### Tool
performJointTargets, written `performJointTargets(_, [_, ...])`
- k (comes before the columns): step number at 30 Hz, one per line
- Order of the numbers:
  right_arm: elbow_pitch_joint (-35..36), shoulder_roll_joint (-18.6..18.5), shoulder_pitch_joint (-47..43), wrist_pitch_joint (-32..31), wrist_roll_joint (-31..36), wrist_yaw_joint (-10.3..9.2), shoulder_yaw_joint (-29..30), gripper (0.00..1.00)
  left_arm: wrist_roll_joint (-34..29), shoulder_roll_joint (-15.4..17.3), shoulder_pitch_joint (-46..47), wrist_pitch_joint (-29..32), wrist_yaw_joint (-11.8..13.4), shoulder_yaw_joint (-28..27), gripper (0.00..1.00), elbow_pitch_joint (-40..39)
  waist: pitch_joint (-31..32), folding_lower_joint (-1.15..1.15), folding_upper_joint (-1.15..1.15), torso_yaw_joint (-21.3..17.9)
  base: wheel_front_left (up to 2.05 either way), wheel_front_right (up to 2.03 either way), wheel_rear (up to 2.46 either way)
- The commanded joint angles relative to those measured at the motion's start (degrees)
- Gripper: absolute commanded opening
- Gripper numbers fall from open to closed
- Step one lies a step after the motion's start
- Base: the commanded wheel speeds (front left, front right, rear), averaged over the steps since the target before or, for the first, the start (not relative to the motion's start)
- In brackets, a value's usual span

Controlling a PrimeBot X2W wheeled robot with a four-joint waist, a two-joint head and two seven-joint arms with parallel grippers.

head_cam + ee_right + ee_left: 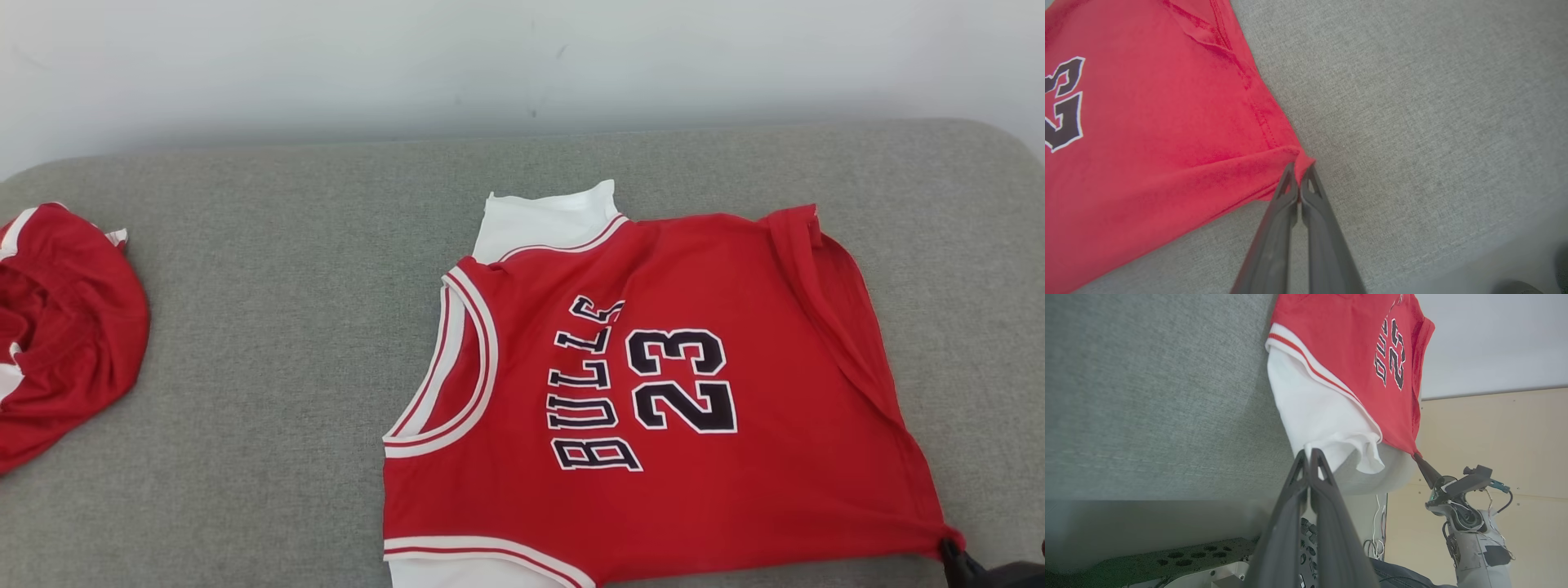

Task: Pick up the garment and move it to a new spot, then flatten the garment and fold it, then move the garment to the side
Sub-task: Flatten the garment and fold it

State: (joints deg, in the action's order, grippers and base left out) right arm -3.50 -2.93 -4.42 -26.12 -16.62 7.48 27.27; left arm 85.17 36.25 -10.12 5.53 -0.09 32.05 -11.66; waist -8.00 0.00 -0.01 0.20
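Observation:
The garment (653,392) is a red jersey with "BULLS 23" and white sleeves, spread on a grey padded surface (286,343). At its near right hem corner my right gripper (949,549) is shut on the red fabric; the right wrist view shows that corner (1300,157) pinched between the fingertips of the right gripper (1301,166). In the left wrist view my left gripper (1308,451) is shut on the edge of the white sleeve (1318,412), which hangs over the surface's front edge. The right gripper (1419,458) also shows there, pulling the red corner.
A second red and white garment (65,327) lies bunched at the left edge of the surface. A pale wall (522,65) runs behind. Bare grey padding lies between the two garments and to the right of the jersey (1412,122).

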Motion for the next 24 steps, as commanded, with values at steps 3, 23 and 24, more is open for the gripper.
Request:
performJointTargets(3, [2.3,0.1,-2.9,-3.2,-1.6,0.04,0.9,0.0,-1.2,-0.7,0.3,-1.2,-1.6,-0.2,0.0,0.0,-0.1,0.0,0.01,-0.8,0.0,0.0,0.0])
performJointTargets(23, [12.2,0.1,5.5,7.2,-5.6,0.04,-6.1,0.0,-8.7,-6.2,12.4,-15.4,-6.5,-8.9,0.0,-3.6,0.4,0.0,0.01,-3.3,0.0,0.0,0.0])
performJointTargets(24, [12.7,0.1,6.8,7.6,-5.3,0.04,-6.6,0.0,-9.6,-6.1,14.1,-15.8,-6.5,-9.6,0.0,-3.7,0.6,0.0,0.01,-3.2,0.0,0.0,0.0])
